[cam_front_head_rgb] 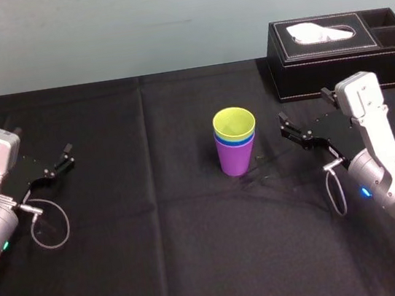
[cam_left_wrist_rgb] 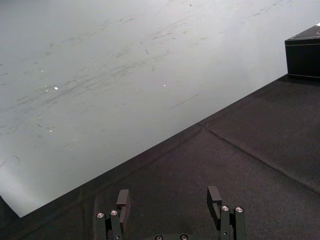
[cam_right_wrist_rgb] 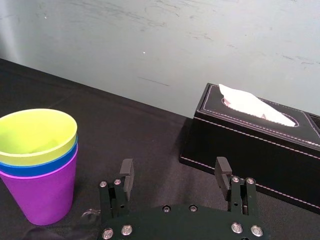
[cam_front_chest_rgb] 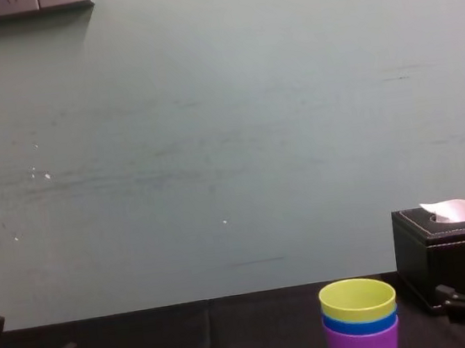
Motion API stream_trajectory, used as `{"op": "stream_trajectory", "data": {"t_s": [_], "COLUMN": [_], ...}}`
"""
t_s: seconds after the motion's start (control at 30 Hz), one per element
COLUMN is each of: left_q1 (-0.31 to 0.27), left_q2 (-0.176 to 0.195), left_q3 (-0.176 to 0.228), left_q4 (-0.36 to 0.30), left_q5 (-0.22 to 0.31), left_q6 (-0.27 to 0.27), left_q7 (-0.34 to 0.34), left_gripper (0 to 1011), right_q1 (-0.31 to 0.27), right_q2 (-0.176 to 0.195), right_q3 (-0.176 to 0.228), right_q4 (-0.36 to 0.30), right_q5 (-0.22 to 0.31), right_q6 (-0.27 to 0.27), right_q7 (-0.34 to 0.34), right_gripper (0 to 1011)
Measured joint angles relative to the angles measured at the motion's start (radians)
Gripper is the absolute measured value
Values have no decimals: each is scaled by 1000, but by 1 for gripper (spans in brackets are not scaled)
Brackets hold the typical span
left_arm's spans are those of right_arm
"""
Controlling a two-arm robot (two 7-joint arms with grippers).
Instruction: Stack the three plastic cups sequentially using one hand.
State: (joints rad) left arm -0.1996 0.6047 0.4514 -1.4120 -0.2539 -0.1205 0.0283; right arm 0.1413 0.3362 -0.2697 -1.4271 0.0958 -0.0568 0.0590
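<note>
The three plastic cups stand nested upright at mid-table: the purple cup [cam_front_head_rgb: 234, 160] at the bottom, the blue cup [cam_right_wrist_rgb: 35, 168] inside it showing only its rim, and the yellow-green cup [cam_front_head_rgb: 234, 122] innermost on top. The chest view shows the same stack [cam_front_chest_rgb: 360, 321] from the side. My right gripper [cam_front_head_rgb: 292, 131] hovers just to the right of the stack, apart from it; its fingers [cam_right_wrist_rgb: 126, 170] are open with nothing between them. My left gripper [cam_front_head_rgb: 62, 159] rests far to the left, open and empty [cam_left_wrist_rgb: 169, 197].
A black leather tissue box [cam_front_head_rgb: 338, 51] stands at the back right, behind my right gripper. A black cloth [cam_front_head_rgb: 161, 256] covers the table, with a pale wall beyond its far edge. A loop of cable [cam_front_head_rgb: 50, 227] hangs by the left arm.
</note>
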Motion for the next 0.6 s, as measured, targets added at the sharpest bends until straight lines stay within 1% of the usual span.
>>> {"op": "stream_trajectory", "data": {"t_s": [0.6], "left_q1": [0], "left_q2": [0], "left_q3": [0], "left_q4": [0], "left_q5": [0], "left_q6": [0], "left_q7": [0], "left_gripper": [1011], "right_q1": [0], "right_q2": [0], "right_q3": [0], "right_q4": [0], "right_q5": [0], "right_q6": [0], "right_q7": [0], "right_gripper": [1003]}}
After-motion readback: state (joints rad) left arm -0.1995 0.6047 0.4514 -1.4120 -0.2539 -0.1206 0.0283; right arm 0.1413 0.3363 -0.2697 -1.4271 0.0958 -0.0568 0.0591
